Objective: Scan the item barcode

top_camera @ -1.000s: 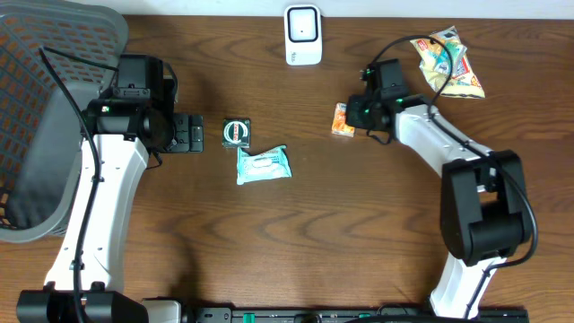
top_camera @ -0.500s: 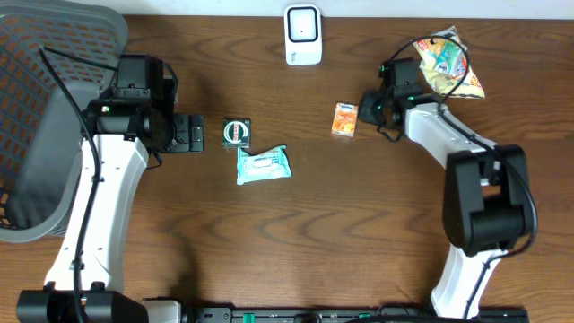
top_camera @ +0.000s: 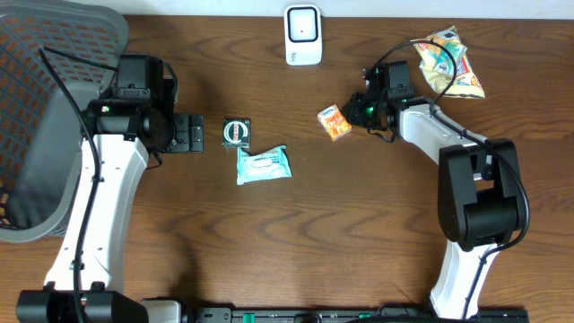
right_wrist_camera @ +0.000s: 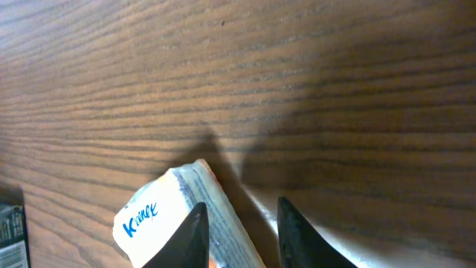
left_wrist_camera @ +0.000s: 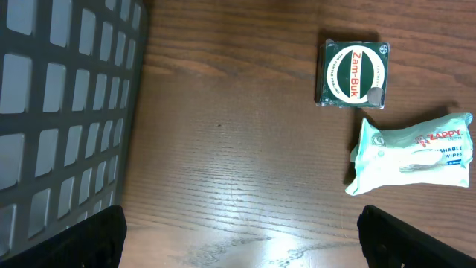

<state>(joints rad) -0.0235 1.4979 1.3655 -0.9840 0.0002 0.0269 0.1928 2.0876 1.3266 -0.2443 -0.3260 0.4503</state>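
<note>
the right pincer [top_camera: 358, 113] sits on the far right part of the counter [top_camera: 359, 224], against the orange tissue pack [top_camera: 334, 123]. the pack lies tilted, nearer than the white scanner [top_camera: 303, 36] and apart from it. the pincer's fingers [right_wrist_camera: 292, 232] stand slightly apart with an edge of the pack between them; i can't tell if they pinch it. the left pincer [top_camera: 190, 135] gapes wide, just left of the green tin [top_camera: 236, 132], with a wipes pack [top_camera: 263, 165] a little nearer. a snack bag [top_camera: 450, 61] lies at the far right, a grey mesh basket [top_camera: 45, 108] at the left.
</note>
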